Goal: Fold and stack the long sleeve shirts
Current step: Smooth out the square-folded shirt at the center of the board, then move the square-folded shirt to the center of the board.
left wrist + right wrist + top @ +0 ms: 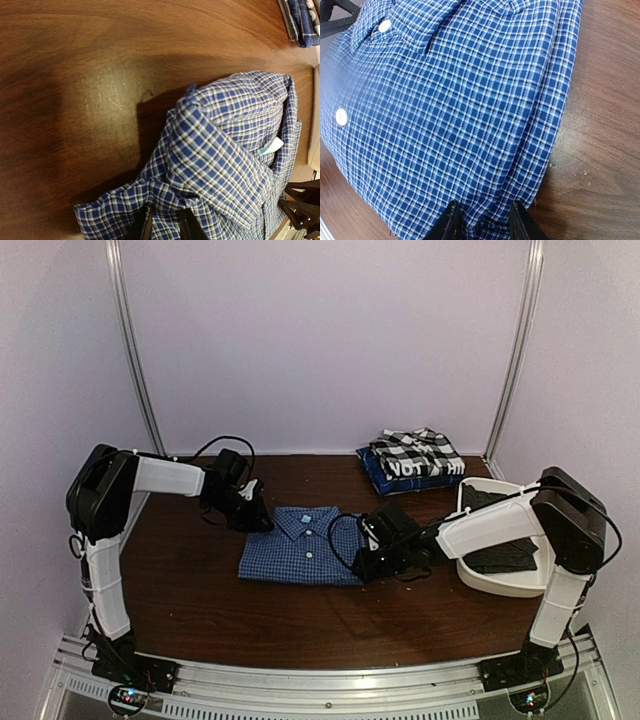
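A folded blue-and-white fine-check collared shirt [300, 545] lies on the brown table [200, 580], collar toward the back. My left gripper [258, 517] is part open on the cloth at the shirt's back left corner by the collar [220, 150]; its dark fingers [145, 227] are not yet closed. At the shirt's front right corner my right gripper [368, 562] is shut on the hem [485, 220], cloth bunched between the fingers [451, 220]. At the back right lies a stack: a black-and-white large-check shirt [415, 452] on a dark blue one lettered "NOT" [412, 471].
A white plastic tub [505, 540] with dark cloth in it stands at the right, beside the right arm. Purple walls close in the table at the back and sides. A metal rail [330, 695] runs along the near edge.
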Controlling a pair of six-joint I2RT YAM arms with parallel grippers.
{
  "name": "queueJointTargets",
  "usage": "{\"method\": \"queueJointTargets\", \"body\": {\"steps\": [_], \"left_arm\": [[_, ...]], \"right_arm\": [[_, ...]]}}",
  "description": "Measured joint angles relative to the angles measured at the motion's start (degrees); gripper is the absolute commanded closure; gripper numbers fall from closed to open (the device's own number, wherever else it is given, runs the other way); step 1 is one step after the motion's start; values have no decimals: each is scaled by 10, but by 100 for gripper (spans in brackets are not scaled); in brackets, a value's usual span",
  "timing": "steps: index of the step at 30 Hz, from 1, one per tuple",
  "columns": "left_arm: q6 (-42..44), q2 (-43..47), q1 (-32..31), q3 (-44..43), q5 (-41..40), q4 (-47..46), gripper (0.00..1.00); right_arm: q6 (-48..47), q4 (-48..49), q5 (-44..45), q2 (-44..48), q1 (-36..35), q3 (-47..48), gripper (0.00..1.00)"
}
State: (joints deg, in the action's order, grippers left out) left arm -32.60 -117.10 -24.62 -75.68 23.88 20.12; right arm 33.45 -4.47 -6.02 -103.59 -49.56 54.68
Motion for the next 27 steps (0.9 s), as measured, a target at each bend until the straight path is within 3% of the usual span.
{"method": "queueJointTargets", "body": {"steps": [4, 14, 20, 27], "left_arm": [[3, 23, -2, 1, -23, 21, 71], [23, 162, 10, 68, -44, 50, 56], [36, 171, 11, 126, -36, 64, 53], [47, 171, 7, 163, -20, 70, 52]], "right_arm": [[2, -3, 0, 10, -2, -7, 64], [12, -32, 12, 50, 2, -8, 47], [17, -28, 12, 76, 21, -8, 33], [19, -14, 6, 84, 42, -11, 29]]}}
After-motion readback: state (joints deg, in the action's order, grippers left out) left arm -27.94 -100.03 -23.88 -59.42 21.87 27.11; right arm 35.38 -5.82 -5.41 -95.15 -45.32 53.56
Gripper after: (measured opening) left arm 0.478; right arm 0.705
